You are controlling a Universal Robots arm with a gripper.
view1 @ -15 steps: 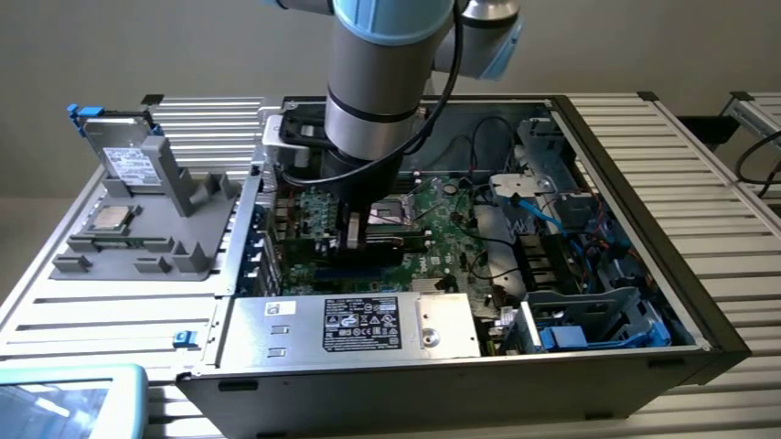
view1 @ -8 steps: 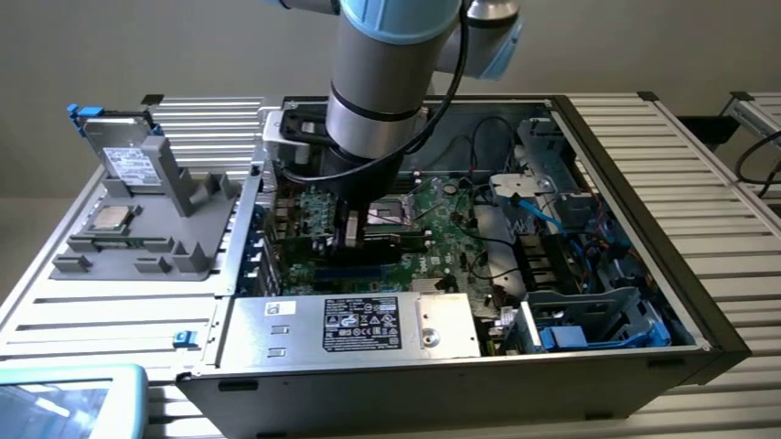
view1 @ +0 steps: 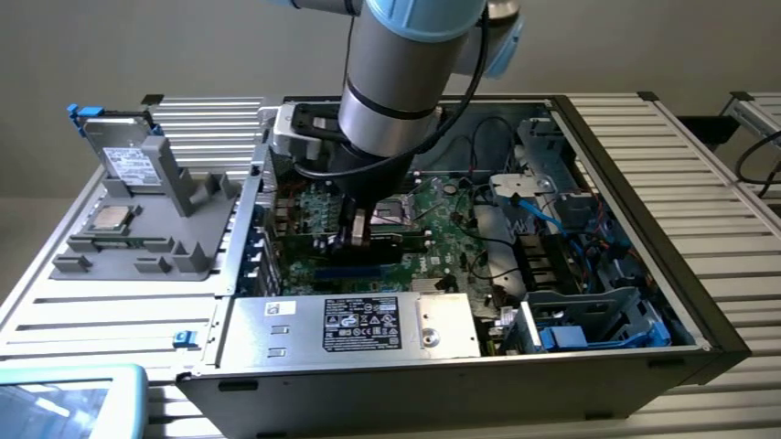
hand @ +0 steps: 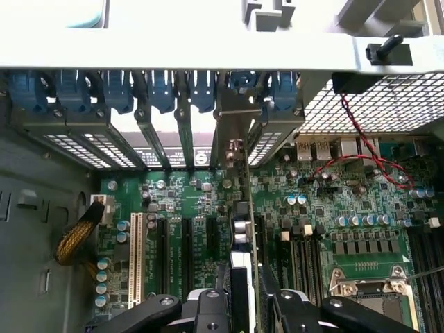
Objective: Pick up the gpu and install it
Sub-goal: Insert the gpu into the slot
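My claw (hand: pixel 243 286) gripped the gpu (hand: pixel 241 229) edge-on inside the case (view1: pixel 488 398), card standing upright over the black slots (hand: pixel 186 243) of the motherboard (hand: pixel 326 201), its silver bracket (hand: pixel 232 128) beside the rear slot covers (hand: pixel 149 135).

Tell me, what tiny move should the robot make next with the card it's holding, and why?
Probably ease the gpu straight down a little. The gripper grips it edge-on above the black slots of the motherboard, and its silver bracket is lined up with the rear opening. Whether it is fully seated, I cannot tell.
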